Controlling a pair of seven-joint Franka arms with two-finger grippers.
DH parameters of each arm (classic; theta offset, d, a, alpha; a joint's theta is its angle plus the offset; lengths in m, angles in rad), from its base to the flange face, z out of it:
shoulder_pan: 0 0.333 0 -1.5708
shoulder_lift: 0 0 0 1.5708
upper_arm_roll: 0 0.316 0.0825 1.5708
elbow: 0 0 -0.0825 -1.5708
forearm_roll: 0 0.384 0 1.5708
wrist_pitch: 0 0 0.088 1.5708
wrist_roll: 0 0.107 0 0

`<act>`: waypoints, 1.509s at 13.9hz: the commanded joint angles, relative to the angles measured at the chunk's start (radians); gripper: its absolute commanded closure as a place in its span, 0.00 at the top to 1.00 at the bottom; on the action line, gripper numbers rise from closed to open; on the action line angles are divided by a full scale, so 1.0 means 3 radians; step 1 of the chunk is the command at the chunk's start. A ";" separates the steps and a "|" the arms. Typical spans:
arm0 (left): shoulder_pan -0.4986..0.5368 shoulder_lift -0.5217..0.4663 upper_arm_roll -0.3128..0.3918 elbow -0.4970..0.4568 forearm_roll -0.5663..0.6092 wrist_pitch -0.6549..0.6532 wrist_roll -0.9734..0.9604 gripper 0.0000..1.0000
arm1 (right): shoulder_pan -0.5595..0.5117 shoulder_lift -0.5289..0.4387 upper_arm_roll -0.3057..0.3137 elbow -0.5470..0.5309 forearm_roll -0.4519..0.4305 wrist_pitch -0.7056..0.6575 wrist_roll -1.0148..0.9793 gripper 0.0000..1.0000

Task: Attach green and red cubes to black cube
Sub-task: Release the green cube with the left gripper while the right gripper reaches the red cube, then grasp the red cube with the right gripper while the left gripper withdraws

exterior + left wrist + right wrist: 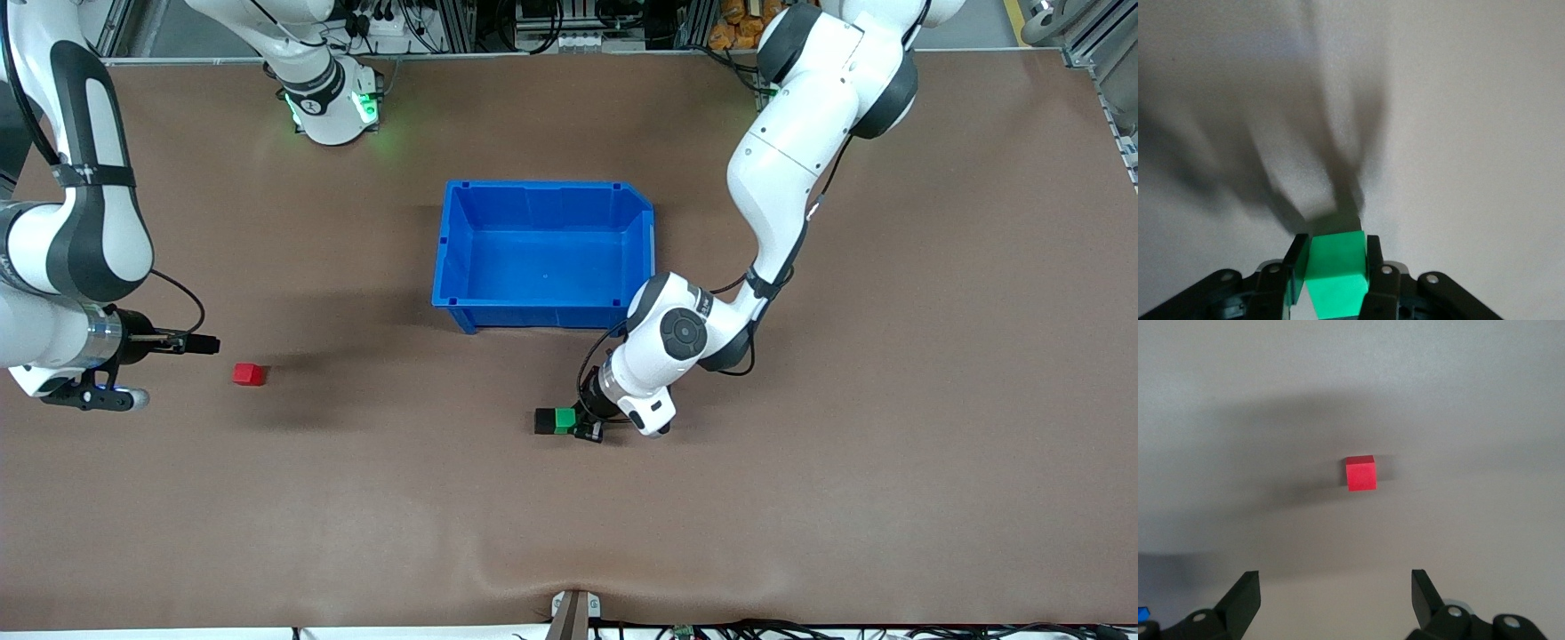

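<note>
At the right arm's end of the brown table (889, 498), the right gripper (191, 342) hangs with jaws spread wide and empty. The red cube (249, 374) lies just beside it. A blue bin (542, 311) sits mid-table. Nearer the front edge, the left gripper (582, 425) pinches the green cube (564, 420), pressed against the black cube (543, 421).

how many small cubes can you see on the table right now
3. The green cube sits between the left gripper fingers, pressed against the black cube. The red cube lies alone toward the right arm's end.
</note>
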 commanded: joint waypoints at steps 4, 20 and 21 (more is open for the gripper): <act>-0.0078 0.0009 0.0070 0.0065 -0.0041 -0.0081 -0.0062 1.00 | -0.0041 0.0069 0.0030 -0.0020 0.0009 0.0161 -0.0024 1.00; 0.0571 -0.1545 0.0081 -0.0048 0.0168 -0.2713 0.1746 1.00 | -0.0128 0.0452 0.0030 -0.0152 0.0035 0.0727 -0.0024 1.00; 0.0648 -0.1653 0.0081 -0.0048 0.0224 -0.2918 0.2002 1.00 | -0.0123 0.0453 0.0030 -0.0234 0.0035 0.0830 -0.0024 1.00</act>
